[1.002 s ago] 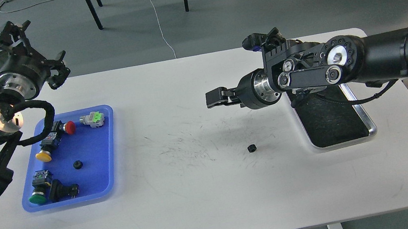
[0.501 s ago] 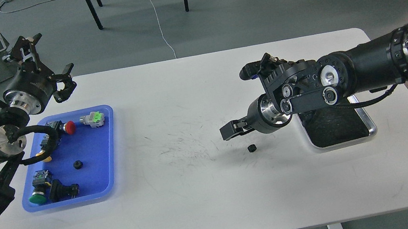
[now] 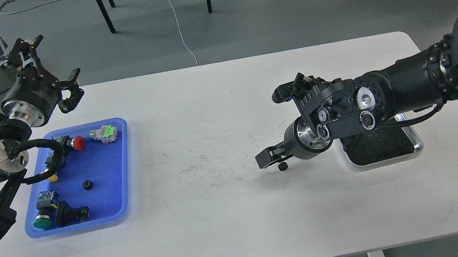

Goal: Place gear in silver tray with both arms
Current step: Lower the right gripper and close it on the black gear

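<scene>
- My left gripper (image 3: 48, 67) is raised over the table's far left corner, above and behind the blue tray (image 3: 123, 172). Its 2 fingers are spread wide apart and hold nothing.
- The blue tray sits on the left part of the white table (image 3: 226, 230). In it: a red push button (image 3: 78, 143), a grey part with a green top (image 3: 104, 133), a yellow button (image 3: 51, 177) partly behind my left arm's cable, a green button (image 3: 43, 221), a black switch body (image 3: 69, 213) and 1 small black gear (image 3: 87, 184) near the tray's middle.
- The table centre shows dark scuff marks (image 3: 211, 161).
- A second small black gear (image 3: 283, 166) lies on the bare table, right of centre, apart from the silver tray (image 3: 415, 142) and to its left.
- My right gripper (image 3: 268, 159) points left and downward, fingertips directly above and just beside this gear. From this angle the fingers appear close together; I cannot tell whether they touch the gear or are closed on it.
- The silver tray lies on the right part of the table, largely hidden beneath my right wrist; its dark bottom and right rim show.
</scene>
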Motion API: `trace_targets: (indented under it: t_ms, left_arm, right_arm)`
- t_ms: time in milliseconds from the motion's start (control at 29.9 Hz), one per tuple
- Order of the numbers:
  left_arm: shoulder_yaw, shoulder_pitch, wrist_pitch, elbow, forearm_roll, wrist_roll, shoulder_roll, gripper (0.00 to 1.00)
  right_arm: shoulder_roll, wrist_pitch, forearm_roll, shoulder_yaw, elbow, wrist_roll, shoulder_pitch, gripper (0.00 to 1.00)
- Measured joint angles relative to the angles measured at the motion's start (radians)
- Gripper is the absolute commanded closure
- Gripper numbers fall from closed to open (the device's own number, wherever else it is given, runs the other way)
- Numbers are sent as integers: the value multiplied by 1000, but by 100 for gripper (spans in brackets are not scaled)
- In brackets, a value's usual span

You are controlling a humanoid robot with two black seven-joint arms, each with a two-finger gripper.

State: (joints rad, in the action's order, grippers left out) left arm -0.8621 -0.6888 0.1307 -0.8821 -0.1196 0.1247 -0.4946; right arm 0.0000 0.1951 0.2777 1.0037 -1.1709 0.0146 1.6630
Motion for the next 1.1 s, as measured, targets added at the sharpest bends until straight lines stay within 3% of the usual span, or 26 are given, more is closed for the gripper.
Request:
trace_targets:
  t_ms: [401,735,1102]
  left_arm:
    - [0,7,0,0,0,7,-6,2]
    - [0,8,-1,0,1,9,-7,2]
    - [0,8,-1,-4,2,9,-7,2]
  right_arm:
    - [0,0,-2,9,19,8,-37,3]
    - [0,0,-2,10,42,9,-58,19]
    - [0,0,-2,10,77,8,-82,21]
